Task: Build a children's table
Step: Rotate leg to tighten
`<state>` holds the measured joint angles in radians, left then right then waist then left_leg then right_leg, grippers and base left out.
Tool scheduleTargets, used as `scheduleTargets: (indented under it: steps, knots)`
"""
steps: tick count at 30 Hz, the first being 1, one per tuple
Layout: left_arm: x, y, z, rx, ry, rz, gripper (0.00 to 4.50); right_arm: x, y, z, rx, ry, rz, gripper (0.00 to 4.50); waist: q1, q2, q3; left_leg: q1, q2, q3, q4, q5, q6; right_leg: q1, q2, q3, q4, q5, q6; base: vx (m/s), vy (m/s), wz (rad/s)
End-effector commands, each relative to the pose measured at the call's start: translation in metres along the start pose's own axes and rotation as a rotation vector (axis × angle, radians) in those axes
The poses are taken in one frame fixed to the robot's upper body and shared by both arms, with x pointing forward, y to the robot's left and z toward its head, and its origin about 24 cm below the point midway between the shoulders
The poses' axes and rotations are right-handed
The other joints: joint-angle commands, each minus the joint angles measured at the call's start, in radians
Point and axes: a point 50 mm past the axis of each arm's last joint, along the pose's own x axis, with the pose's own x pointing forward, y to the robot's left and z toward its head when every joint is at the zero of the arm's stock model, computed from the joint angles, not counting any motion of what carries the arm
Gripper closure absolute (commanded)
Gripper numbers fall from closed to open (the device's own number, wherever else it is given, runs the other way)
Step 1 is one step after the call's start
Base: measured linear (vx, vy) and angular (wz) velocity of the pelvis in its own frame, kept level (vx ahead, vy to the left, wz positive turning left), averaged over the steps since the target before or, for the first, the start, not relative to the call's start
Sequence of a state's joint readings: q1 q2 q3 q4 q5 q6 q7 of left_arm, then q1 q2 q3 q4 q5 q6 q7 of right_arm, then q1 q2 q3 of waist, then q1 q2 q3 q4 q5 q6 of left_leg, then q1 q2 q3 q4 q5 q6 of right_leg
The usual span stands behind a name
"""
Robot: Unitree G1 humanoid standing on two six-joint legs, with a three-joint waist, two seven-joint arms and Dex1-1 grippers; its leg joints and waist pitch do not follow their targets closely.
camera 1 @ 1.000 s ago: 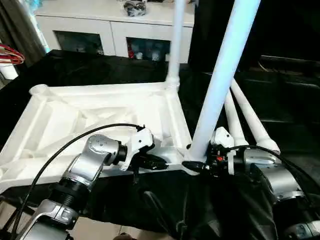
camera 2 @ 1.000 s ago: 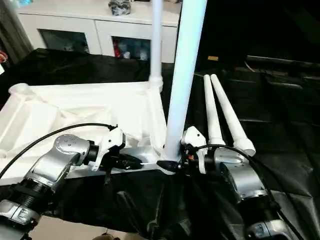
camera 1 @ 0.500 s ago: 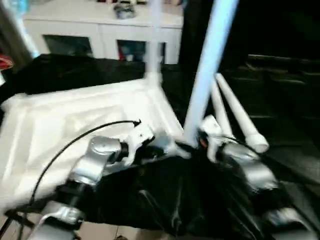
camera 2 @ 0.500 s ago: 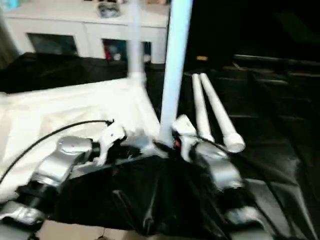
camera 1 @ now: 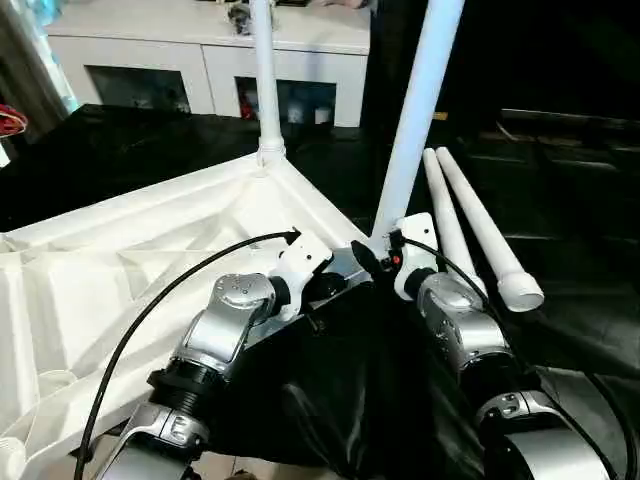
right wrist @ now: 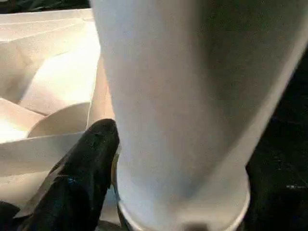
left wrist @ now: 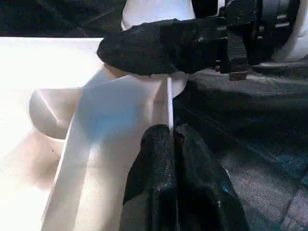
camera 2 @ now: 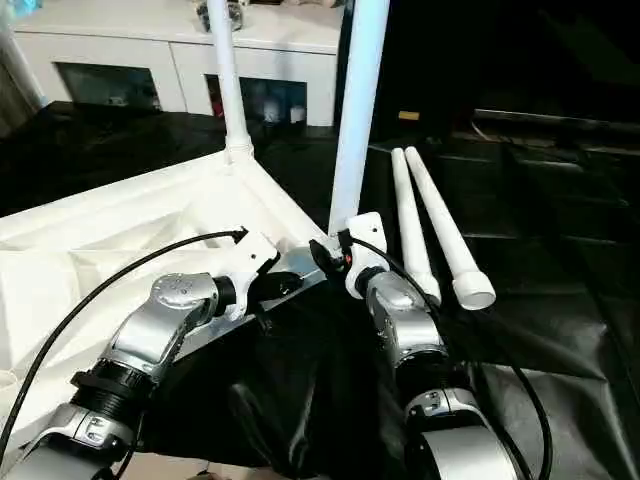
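Change: against the frame a second back, we see the table top [camera 1: 120, 260] swung round, its near corner now pointing to the right; the camera has also shifted, so part of that is view.
Table top: upside down on the black-draped surface [camera 1: 580, 310], ribs up.
Fitted legs: far leg [camera 1: 264, 80] upright in its socket; near leg [camera 1: 415, 110] upright at the near corner.
Left gripper [left wrist: 171, 144]: fingers pressed together, pinching the thin rim of the top just beside the near corner; we judge this steadies the top.
Right gripper [camera 1: 372, 262]: at the foot of the near leg, a black finger [right wrist: 82, 173] on each side; we cannot tell whether it clamps or has loosened.
Spare legs [camera 1: 480, 235]: two, lying side by side on the surface, just beyond the right arm, still to fit.
Surroundings: white cabinet [camera 1: 200, 60] behind.
Obstruction: nothing stands between the right gripper and the spare legs.
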<state>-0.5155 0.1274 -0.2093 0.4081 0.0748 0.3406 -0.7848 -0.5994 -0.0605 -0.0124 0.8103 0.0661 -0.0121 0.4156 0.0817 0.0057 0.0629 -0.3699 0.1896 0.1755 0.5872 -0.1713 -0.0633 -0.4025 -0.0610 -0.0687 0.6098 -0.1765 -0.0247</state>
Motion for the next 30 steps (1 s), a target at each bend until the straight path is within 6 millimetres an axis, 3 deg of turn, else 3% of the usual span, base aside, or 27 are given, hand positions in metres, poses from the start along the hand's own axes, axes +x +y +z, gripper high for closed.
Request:
scheduleTargets:
  steps: [1,2,5,8,10,11,12,13,16,24,25,26,29,30]
  knots:
    - [0.01,-0.022,0.028,0.083,-0.131,-0.156,4.5,0.003,0.023,-0.009,-0.041,0.041,0.159,0.7,0.001,-0.005,-0.074,0.008,0.041,-0.012,-0.064,-0.191,0.051,0.051,-0.086,0.051,-0.077,-0.211,-0.2,0.0,0.0,0.0]
    - [0.009,-0.02,0.027,0.088,-0.124,-0.155,4.5,0.001,0.023,-0.009,-0.06,0.038,0.187,0.7,0.004,0.001,-0.073,0.008,0.041,-0.011,-0.065,-0.193,0.054,0.05,-0.085,0.051,-0.078,-0.203,-0.201,0.0,0.0,0.0]
    - [0.007,-0.016,0.026,0.09,-0.117,-0.146,4.5,-0.005,0.02,-0.008,-0.079,0.031,0.217,0.7,0.004,-0.003,-0.072,0.008,0.041,-0.011,-0.065,-0.196,0.054,0.052,-0.084,0.051,-0.077,-0.196,-0.206,0.0,0.0,0.0]
    - [0.007,-0.008,0.026,0.096,-0.104,-0.123,4.5,-0.024,0.006,-0.007,-0.131,0.014,0.247,0.7,0.015,-0.003,-0.07,0.015,0.041,-0.009,-0.065,-0.213,0.058,0.049,-0.082,0.053,-0.085,-0.226,-0.188,0.0,0.0,0.0]
    - [0.007,-0.007,0.026,0.095,-0.103,-0.126,4.5,-0.031,-0.003,-0.005,-0.133,0.002,0.217,0.7,0.018,-0.003,-0.069,0.013,0.042,-0.012,-0.068,-0.231,0.048,0.048,-0.085,0.052,-0.087,-0.271,-0.18,0.0,0.0,0.0]
    - [0.008,-0.006,0.025,0.098,-0.1,-0.128,4.5,-0.036,-0.008,-0.004,-0.128,-0.004,0.209,0.7,0.02,0.006,-0.067,0.012,0.041,-0.013,-0.069,-0.239,0.045,0.049,-0.086,0.052,-0.089,-0.286,-0.177,0.0,0.0,0.0]
    - [0.008,-0.006,0.025,0.1,-0.098,-0.129,4.5,-0.038,-0.01,-0.004,-0.126,-0.007,0.207,0.7,0.021,-0.001,-0.066,0.015,0.04,-0.011,-0.068,-0.253,0.044,0.047,-0.084,0.052,-0.096,-0.313,-0.163,0.0,0.0,0.0]
    - [0.008,-0.005,0.024,0.099,-0.093,-0.129,4.5,-0.045,-0.015,-0.003,-0.143,-0.008,0.215,0.7,0.022,0.0,-0.066,0.017,0.039,-0.011,-0.068,-0.26,0.042,0.046,-0.083,0.052,-0.098,-0.328,-0.158,0.0,0.0,0.0]
    - [0.01,-0.002,0.023,0.098,-0.081,-0.115,4.5,-0.057,-0.02,0.0,-0.173,-0.002,0.252,0.7,0.026,0.006,-0.068,0.012,0.04,-0.014,-0.067,-0.246,0.045,0.049,-0.082,0.052,-0.094,-0.303,-0.156,0.0,0.0,0.0]
    - [0.011,0.008,0.023,0.106,-0.077,-0.07,4.5,-0.079,-0.032,0.009,-0.223,0.03,0.297,0.7,0.034,0.0,-0.068,0.009,0.037,-0.015,-0.064,-0.237,0.063,0.051,-0.084,0.047,-0.1,-0.363,-0.131,0.0,0.0,0.0]
    - [0.011,0.009,0.024,0.11,-0.081,-0.06,4.5,-0.081,-0.033,0.01,-0.232,0.037,0.303,0.7,0.032,-0.007,-0.067,0.006,0.036,-0.014,-0.064,-0.231,0.067,0.052,-0.083,0.046,-0.102,-0.363,-0.13,0.0,0.0,0.0]
    - [0.011,0.011,0.025,0.119,-0.087,-0.044,4.5,-0.084,-0.033,0.011,-0.236,0.042,0.309,0.7,0.033,-0.004,-0.068,0.004,0.036,-0.016,-0.064,-0.225,0.069,0.052,-0.083,0.045,-0.1,-0.36,-0.129,0.0,0.0,0.0]
    - [0.013,0.017,0.033,0.097,-0.144,0.021,4.5,-0.09,-0.03,0.013,-0.238,0.061,0.345,0.7,0.035,-0.009,-0.069,0.003,0.036,-0.015,-0.062,-0.209,0.077,0.054,-0.082,0.045,-0.098,-0.344,-0.124,0.0,0.0,0.0]
    - [0.012,0.018,0.037,0.091,-0.164,0.015,4.22,-0.091,-0.028,0.013,-0.245,0.07,0.351,0.67,0.037,-0.009,-0.072,0.003,0.037,-0.015,-0.06,-0.19,0.082,0.053,-0.084,0.046,-0.095,-0.317,-0.131,0.0,0.0,0.0]
